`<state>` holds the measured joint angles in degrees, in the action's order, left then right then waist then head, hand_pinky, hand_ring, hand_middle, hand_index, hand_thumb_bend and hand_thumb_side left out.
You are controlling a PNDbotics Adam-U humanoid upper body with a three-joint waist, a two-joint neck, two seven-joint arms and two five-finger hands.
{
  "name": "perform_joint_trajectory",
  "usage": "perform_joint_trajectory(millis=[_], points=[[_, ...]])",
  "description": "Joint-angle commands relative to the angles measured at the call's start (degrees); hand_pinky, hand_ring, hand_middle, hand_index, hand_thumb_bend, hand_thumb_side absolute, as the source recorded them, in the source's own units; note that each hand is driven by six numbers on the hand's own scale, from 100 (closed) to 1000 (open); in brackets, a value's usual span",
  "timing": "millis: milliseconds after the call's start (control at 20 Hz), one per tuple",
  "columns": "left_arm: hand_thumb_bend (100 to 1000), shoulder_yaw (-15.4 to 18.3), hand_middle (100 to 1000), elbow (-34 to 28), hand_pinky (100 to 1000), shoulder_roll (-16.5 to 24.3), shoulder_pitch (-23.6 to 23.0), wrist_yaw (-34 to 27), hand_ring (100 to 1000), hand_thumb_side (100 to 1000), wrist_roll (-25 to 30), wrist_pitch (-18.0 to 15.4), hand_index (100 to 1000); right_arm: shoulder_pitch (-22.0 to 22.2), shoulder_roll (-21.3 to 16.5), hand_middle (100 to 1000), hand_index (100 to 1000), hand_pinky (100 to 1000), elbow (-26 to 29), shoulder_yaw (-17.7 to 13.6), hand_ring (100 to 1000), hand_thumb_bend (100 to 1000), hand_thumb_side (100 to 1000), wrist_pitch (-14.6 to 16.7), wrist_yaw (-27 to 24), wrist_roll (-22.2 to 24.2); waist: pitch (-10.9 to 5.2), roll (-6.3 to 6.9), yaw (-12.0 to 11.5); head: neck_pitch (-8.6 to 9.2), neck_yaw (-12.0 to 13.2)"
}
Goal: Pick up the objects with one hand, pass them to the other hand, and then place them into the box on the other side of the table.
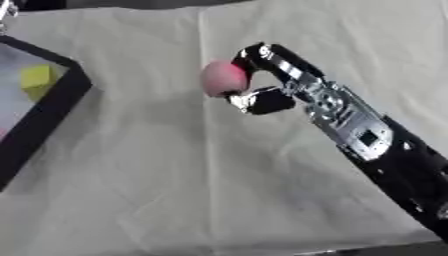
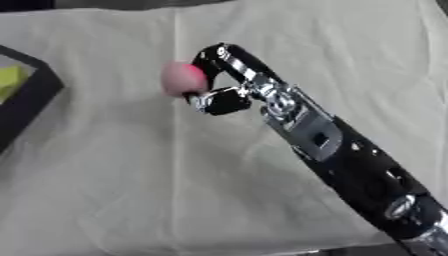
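Note:
My right hand [image 1: 273,80] reaches in from the lower right over the middle of the table. Its fingers and thumb are curled round a pink ball [image 1: 223,77], which sits at the hand's left side, above the cloth. A black-rimmed box [image 1: 61,102] lies at the left edge, and a yellow block [image 1: 38,80] rests inside it. A bit of the left hand shows at the top left corner of the left eye view.
A cream cloth [image 1: 175,180] with creases covers the table. Its near edge runs along the bottom right. The right forearm [image 2: 350,160] crosses the lower right part of the table.

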<state>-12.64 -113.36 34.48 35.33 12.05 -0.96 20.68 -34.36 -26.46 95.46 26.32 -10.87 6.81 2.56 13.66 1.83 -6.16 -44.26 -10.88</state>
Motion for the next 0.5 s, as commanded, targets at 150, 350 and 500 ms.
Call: perform_joint_trajectory(millis=[150, 350, 500], points=[[364, -3.31, 699, -1.23, 762, -1.5, 3.75, -1.13, 811, 579, 4.26, -1.32, 774, -1.76, 1.57, 432, 566, 733, -2.42, 0.05, 465, 223, 100, 3.65, -1.16, -1.19, -2.13, 1.04, -0.57, 0.14, -0.56], [366, -5.71, 701, -1.23, 758, -3.29, 6.39, -0.82, 809, 584, 7.75, -1.06, 776, -2.32, 2.76, 433, 566, 732, -3.98, 0.07, 463, 209, 100, 6.39, -1.71, -2.33, -2.34, 1.39, -1.16, 0.14, -0.71], [369, -7.08, 702, -1.23, 756, -4.55, 7.9, 0.11, 808, 587, 10.39, 0.37, 776, -2.47, 3.29, 434, 567, 730, -4.87, 0.18, 463, 197, 100, 8.21, -2.23, -3.07, -2.49, 1.61, -1.52, 0.14, -0.83]])
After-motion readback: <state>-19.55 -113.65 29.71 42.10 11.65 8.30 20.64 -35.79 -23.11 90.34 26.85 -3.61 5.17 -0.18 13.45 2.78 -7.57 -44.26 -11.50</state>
